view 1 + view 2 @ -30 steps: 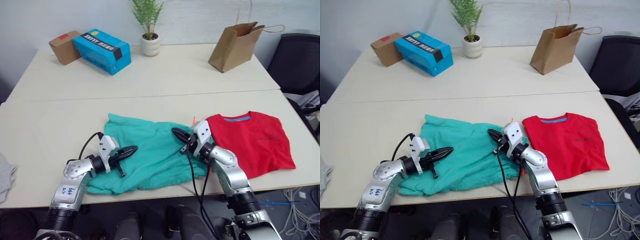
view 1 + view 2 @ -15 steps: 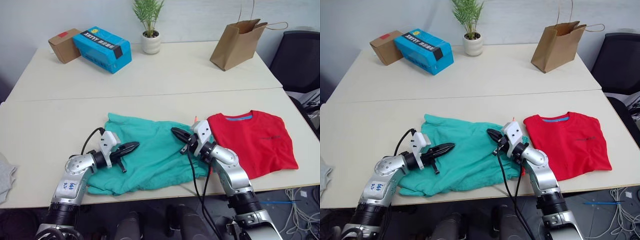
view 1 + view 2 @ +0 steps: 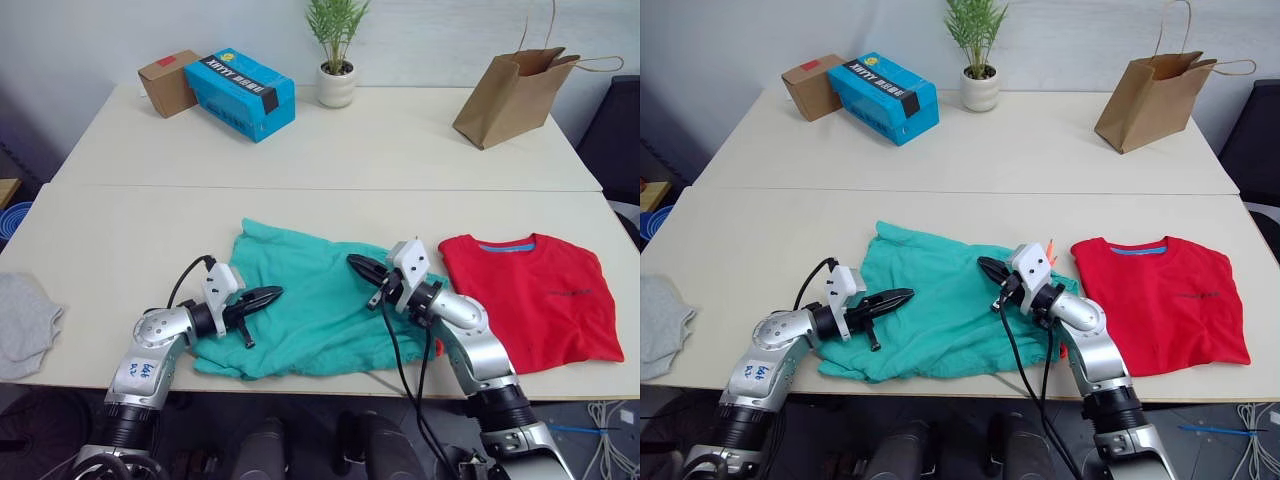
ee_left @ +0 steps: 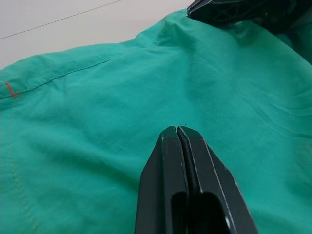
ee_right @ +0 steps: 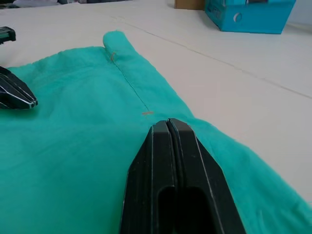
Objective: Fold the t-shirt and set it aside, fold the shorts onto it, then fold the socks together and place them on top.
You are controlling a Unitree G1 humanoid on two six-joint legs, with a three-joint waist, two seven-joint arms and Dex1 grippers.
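Your shorts (image 3: 315, 310) lie spread flat just left of the folded t-shirt (image 3: 535, 300). The left gripper (image 3: 268, 295) and right gripper (image 3: 360, 267) hover over the shorts, both pinched shut on nothing. Grab a single layer and the fold skews. Those grey socks (image 3: 25, 325), probably, sit far left of the shorts.

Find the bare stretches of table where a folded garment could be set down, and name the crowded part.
Free: the near table left of the shorts, and the far table between the plant pot and paper bag. Crowded: the front edge, with both grippers over the shorts and the t-shirt alongside.
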